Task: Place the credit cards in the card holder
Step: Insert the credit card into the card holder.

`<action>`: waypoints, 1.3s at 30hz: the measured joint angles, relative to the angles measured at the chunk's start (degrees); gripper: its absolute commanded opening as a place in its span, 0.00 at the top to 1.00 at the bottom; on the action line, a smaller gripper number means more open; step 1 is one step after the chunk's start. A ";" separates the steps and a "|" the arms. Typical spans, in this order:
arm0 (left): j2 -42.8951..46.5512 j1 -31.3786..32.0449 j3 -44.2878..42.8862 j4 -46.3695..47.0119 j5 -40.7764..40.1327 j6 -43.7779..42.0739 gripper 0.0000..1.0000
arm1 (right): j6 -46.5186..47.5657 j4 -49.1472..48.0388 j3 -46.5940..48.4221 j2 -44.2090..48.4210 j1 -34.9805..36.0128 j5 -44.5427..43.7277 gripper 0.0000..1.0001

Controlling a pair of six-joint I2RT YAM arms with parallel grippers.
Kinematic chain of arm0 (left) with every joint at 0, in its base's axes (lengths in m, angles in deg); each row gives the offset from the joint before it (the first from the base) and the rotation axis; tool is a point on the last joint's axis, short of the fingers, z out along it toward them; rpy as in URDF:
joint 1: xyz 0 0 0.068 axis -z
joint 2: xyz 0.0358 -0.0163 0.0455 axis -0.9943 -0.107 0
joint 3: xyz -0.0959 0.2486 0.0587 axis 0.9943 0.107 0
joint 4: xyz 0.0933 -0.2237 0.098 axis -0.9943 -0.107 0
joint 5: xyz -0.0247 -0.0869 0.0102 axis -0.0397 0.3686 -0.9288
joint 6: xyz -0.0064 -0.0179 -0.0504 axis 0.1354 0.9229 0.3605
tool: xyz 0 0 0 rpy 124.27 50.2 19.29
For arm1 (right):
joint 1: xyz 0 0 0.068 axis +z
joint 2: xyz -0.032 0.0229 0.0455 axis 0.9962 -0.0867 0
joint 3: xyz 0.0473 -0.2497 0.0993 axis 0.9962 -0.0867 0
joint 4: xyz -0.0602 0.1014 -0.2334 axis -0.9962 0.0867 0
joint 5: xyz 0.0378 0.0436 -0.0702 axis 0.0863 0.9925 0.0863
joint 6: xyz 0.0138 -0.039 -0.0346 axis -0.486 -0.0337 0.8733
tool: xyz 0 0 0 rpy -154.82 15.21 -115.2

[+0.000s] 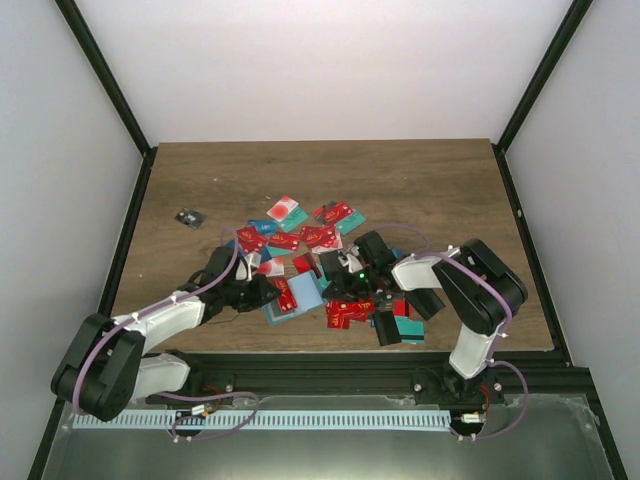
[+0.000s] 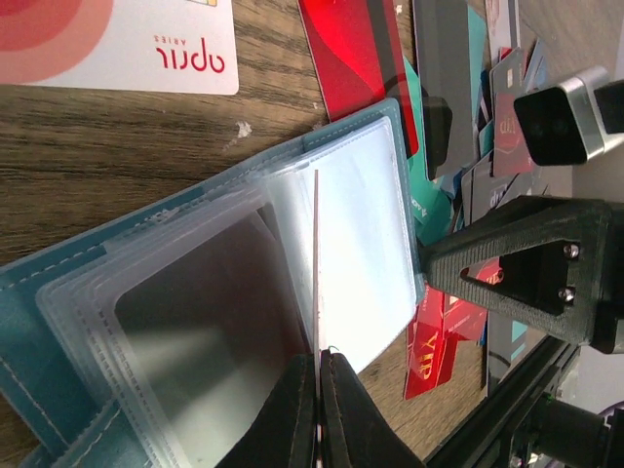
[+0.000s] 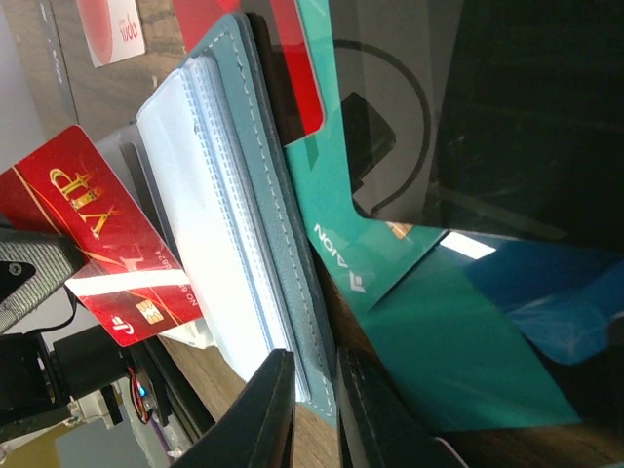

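The card holder (image 1: 303,295), a teal-blue wallet, lies open near the table's front, its clear pockets (image 2: 361,244) facing up. My left gripper (image 2: 319,356) is shut on a thin credit card (image 2: 316,253) seen edge-on, standing over those pockets. From the right wrist view it is a red VIP card (image 3: 97,234). My right gripper (image 3: 314,363) straddles the holder's corner (image 3: 263,195), one finger on the pockets and one on the teal cover. In the top view the left gripper (image 1: 268,290) and right gripper (image 1: 330,288) meet at the holder from opposite sides.
Several red, teal and white cards (image 1: 300,235) are scattered behind and right of the holder. Black cases (image 1: 385,328) lie at the front right, and a small black item (image 1: 190,217) at the far left. A white card with a red blot (image 2: 117,39) and a teal card (image 3: 390,244) lie close by.
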 measured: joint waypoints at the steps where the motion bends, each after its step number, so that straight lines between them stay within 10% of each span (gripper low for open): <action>1: 0.11 -0.11 0.00 -0.11 0.00 0.15 0.96 | -0.02 -0.22 -0.13 0.00 0.11 0.09 0.85; 39: 4.22 -3.37 2.62 -2.27 1.73 0.22 0.96 | -2.16 -4.20 -2.56 -0.11 1.66 2.01 0.88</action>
